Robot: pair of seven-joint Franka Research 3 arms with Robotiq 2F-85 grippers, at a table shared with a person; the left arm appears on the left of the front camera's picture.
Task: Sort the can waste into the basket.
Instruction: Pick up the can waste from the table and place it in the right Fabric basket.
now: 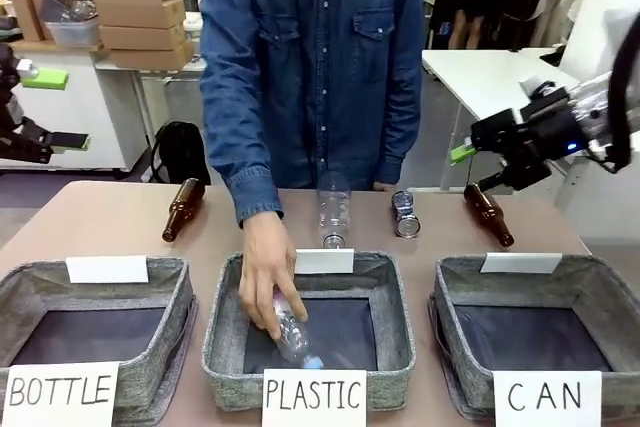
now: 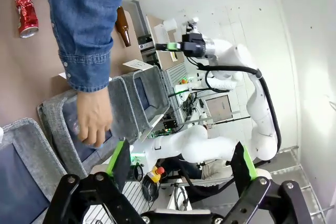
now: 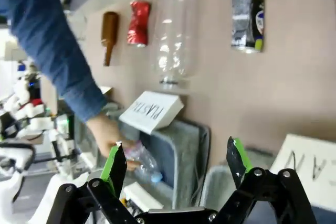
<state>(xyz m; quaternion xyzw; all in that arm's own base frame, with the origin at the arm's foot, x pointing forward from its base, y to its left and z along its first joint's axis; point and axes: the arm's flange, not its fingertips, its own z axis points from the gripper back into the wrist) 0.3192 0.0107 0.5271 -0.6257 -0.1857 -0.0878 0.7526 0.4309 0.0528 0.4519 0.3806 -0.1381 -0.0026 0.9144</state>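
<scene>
Brown tabletop [image 1: 100, 222] holds the silver-and-black can [image 1: 405, 214] at ten o'clock from the empty CAN basket [image 1: 600, 287], the red can [image 3: 138, 23] farther toward nine o'clock; left pincer [image 1: 50, 109] and right pincer [image 1: 468, 169] hang wide and empty, so the first pick seems next, the right lowering over that nearer can.

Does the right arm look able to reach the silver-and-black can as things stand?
Probably yes: the open right gripper hangs just right of the silver-and-black can with nothing between them, and the person's hand is away in the middle basket. A brown bottle lies close by.
</scene>
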